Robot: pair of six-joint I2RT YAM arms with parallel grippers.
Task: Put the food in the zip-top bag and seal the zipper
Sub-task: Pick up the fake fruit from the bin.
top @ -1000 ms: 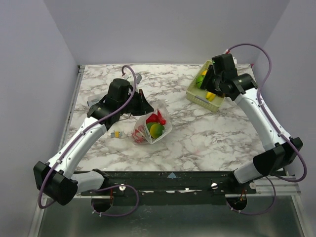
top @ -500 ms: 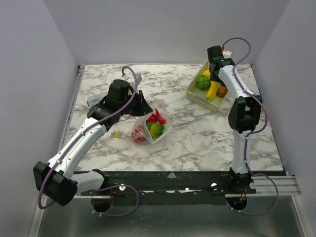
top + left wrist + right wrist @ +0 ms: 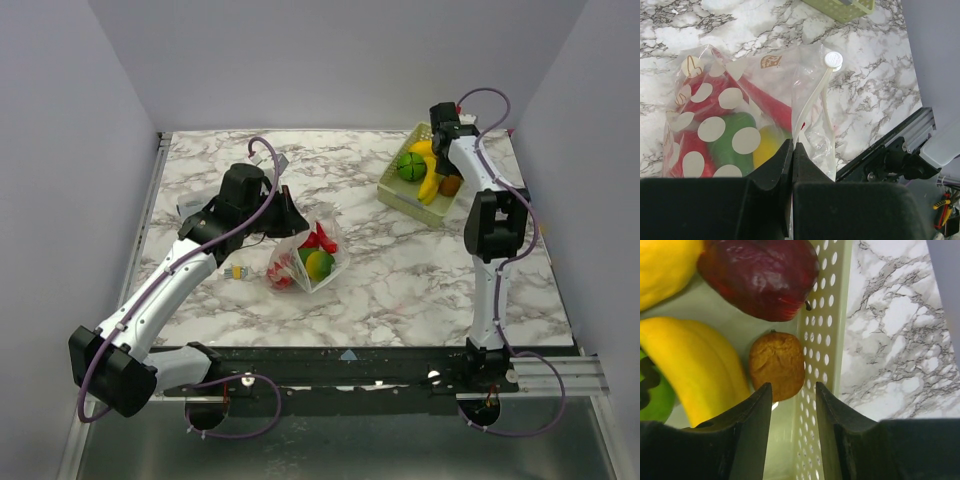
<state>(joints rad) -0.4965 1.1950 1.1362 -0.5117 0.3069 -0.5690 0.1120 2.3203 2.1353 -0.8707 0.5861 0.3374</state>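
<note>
While the zip-top bag [image 3: 765,95] lies at the centre of the table [image 3: 400,290], slumped on its side, I can see it already carries some of the food [image 3: 732,137]: red, green and yellow pieces behind the dotted film. The zipper [image 3: 812,107] runs as a pale strip down from its white slider [image 3: 832,60], and the mouth looks unsealed to me. My left tool [image 3: 792,145] is pressed together on the film at the bag's near edge, at the bottom of the wrist view.

Over at the upper right of the overhead frame, the basket [image 3: 395,193] holds what remains. My right tool [image 3: 793,390] hangs inside it with its fingers apart and nothing between them yet. A small brown piece [image 3: 777,365] sits just beyond the tips, against the perforated wall, with the banana [image 3: 695,370] touching or nearly touching its other side.

The danger I see is that wall. It runs right through the gap between the fingers, so closing here could pinch the basket along with the piece, or instead of it, and drag the whole basket up. The banana may also block the left finger. On the bag side, thin film could slip from the pinch and let the mouth fold over.
</note>
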